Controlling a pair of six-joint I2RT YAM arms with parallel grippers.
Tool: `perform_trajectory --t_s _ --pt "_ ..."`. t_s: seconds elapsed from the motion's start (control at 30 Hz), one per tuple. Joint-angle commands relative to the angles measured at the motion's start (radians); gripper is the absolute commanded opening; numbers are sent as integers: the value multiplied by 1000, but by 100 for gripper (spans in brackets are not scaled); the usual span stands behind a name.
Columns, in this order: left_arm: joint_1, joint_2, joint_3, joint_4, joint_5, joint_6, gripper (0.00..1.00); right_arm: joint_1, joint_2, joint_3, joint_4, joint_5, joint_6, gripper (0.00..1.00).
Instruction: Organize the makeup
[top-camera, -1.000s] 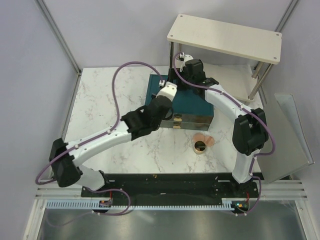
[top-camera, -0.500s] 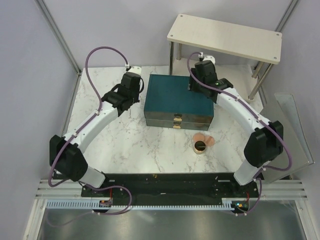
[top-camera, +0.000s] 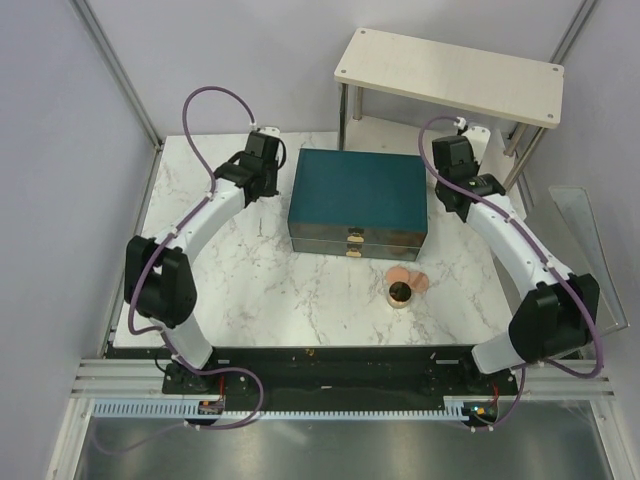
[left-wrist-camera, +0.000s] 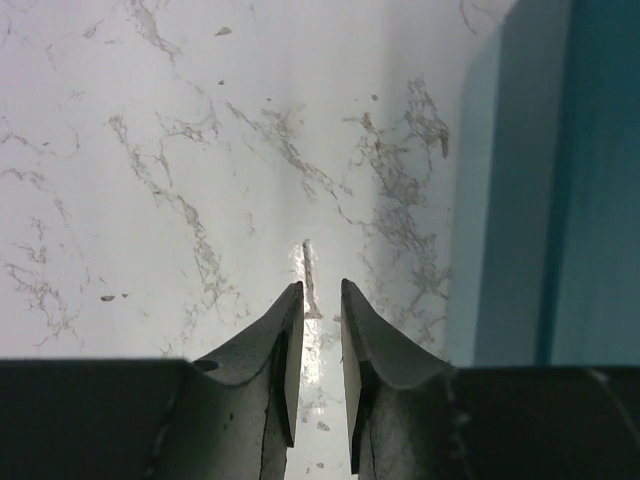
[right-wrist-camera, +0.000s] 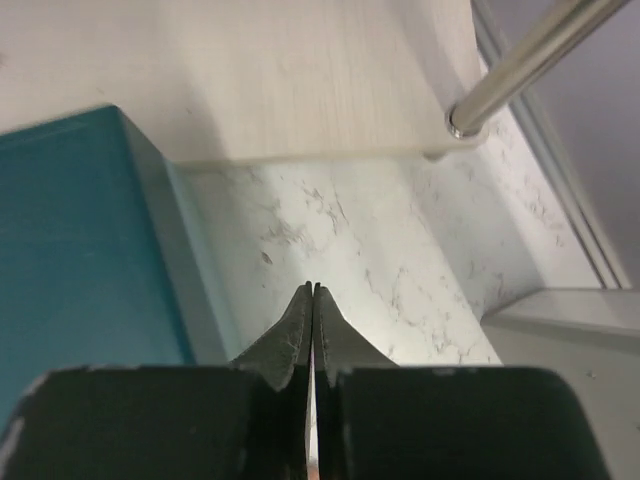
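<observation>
1 gold-rimmed compact (top-camera: 400, 294), 2 peach-pink pads (top-camera: 401, 274), 1 teal box (top-camera: 358, 193), 1 wooden shelf (top-camera: 450, 75), 1 marble counter (top-camera: 250, 285).

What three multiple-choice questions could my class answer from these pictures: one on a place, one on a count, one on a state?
1. Where is the compact relative to the teal box?
A. on its lid
B. on the table in front of its drawers
C. behind it

2. How many peach-pink pads lie beside the compact?
A. four
B. one
C. two

3. How is the right hand?
A. shut, empty
B. wide open
C. gripping a tube

Answers: 1 B, the top view shows it on the marble near the drawer fronts; 2 C, two discs show just beyond it; 3 A, its fingers meet with nothing between them.
</observation>
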Motion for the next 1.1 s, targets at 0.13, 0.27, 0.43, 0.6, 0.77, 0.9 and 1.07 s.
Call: perform_trajectory --t_s 0.13,0.27,0.43,0.6,0.77,0.9,1.07 --pt "100 25 79 -20 68 -45 28 -30 185 -38 80 -82 -16 0" --pt "106 25 79 -20 90 -56 28 -42 271 20 112 -164 -61 0" --pt "107 44 80 -18 117 -54 28 -53 339 88 161 -316 -90 0" --pt "107 60 79 -18 128 -65 28 -53 406 138 154 -472 -90 0" --pt "109 66 77 -20 142 -73 28 -51 426 157 137 -568 -90 0" --pt "107 72 71 -21 134 -76 28 -38 423 158 128 -614 -84 0" --pt "109 71 65 -23 139 -74 28 -22 439 172 128 -661 -78 0"
